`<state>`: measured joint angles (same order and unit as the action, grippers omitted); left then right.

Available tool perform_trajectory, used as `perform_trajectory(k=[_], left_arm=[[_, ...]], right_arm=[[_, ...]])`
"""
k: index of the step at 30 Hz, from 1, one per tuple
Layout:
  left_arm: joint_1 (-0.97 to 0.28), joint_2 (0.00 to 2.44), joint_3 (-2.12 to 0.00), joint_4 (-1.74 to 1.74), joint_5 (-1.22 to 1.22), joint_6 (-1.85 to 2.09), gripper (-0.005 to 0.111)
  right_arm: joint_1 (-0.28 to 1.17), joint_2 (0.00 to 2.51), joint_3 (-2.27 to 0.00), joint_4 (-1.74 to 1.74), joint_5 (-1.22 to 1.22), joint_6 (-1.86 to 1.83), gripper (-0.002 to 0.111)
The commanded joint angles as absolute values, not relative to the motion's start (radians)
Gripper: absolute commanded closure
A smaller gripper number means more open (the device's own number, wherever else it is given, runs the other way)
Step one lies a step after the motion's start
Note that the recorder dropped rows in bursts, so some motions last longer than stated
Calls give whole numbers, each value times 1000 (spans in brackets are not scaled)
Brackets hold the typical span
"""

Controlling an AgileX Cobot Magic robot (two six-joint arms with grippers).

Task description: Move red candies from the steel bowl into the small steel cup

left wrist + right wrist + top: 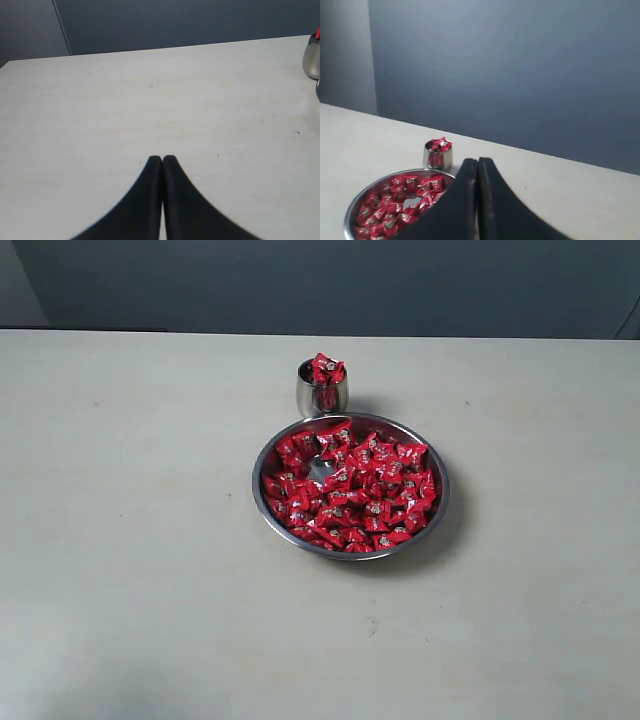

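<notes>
left fingers (145, 200): clenched tip to tip, no gap between them, nothing grasped. they sit over a bare stretch of the pale worktop (100, 110), well apart from the vessels. the small steel cup (312, 57) shows only at the border of the left wrist view, cut off by the frame, with a sliver of red at its mouth.

right fingers (462, 205): likewise pressed shut along their whole length, empty. the steel bowl (350, 220) lies on the worktop beyond the tips and to one side, and the cup stands just past it, toward the worktop's far edge.

steel bowl, exterior view: around the middle of the worktop, upright and resting flat. the red candies (365, 490) cover most of its floor in a loose, overlapping layer. one small patch of bare steel shows through near the centre. no candy hangs over the rim.

small steel cup, exterior view: upright, just beside the bowl's rim on the side facing the far edge of the worktop. whether cup and rim touch cannot be told. the cup is filled to the top, and a few candies are heaped above its lip. red reflections show on its mirror side.

a dark blue-grey wall (320, 285) rises behind the far edge.
</notes>
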<state>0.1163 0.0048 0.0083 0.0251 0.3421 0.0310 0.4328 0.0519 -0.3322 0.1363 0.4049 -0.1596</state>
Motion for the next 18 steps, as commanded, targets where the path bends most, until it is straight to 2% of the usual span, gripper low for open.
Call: perform_trajectory(k=[1, 11, 18], left_arm=[[108, 0, 0, 27, 337, 29, 106], [108, 0, 0, 27, 337, 29, 106], [108, 0, 0, 27, 337, 29, 106]], right_arm=[[339, 13, -182, 175, 216, -157, 108], [120, 0, 0, 210, 162, -157, 108], [110, 0, 0, 210, 304, -157, 108]])
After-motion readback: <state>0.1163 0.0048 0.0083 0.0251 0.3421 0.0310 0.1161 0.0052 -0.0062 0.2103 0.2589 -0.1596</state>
